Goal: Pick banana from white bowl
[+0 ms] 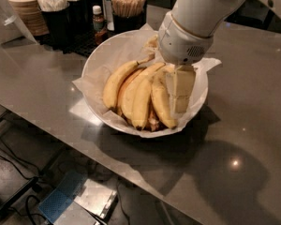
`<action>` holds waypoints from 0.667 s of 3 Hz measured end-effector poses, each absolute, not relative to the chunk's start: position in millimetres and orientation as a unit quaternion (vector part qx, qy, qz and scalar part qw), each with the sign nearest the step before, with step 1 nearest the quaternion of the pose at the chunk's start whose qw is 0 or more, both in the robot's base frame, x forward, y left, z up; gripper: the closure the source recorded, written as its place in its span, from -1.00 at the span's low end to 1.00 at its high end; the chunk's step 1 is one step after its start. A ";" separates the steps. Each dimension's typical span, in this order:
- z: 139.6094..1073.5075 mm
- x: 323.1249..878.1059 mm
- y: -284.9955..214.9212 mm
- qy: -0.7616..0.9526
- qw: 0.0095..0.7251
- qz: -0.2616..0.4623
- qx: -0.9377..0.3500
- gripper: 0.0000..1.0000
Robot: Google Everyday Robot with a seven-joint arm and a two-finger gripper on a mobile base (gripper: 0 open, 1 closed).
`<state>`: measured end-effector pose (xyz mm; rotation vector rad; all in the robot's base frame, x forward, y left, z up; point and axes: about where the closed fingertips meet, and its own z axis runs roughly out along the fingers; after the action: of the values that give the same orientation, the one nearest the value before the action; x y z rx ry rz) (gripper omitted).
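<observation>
The white bowl (100, 62) stands on the grey counter, lined with crinkled white paper, and holds several bananas side by side. The plump yellow banana (160, 102) lies rightmost in the bunch, and its stem end is hidden under the wrist. A slimmer banana (116, 84) with an upturned stem lies at the left, with another yellow one (139, 100) between them. My gripper (180, 92) reaches down over the right side of the bowl, clear of the plump banana. The white wrist (185, 43) above it hides the bowl's far right.
Behind the bowl stand a holder of wooden stirrers (128, 1), a small brown bottle (99, 18), black containers (61, 20) and stacked paper cups (25, 6). The counter's front edge (61, 139) runs diagonally, with floor and a metal box (79, 200) below.
</observation>
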<state>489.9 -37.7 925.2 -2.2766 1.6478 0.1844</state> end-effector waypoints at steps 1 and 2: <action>926.4 494.2 -28.8 0.538 0.148 0.034 -0.829 -1.00; 924.8 509.2 -21.0 0.528 0.146 0.013 -0.837 -1.00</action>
<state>509.2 -21.0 924.8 -2.4093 1.5192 0.0372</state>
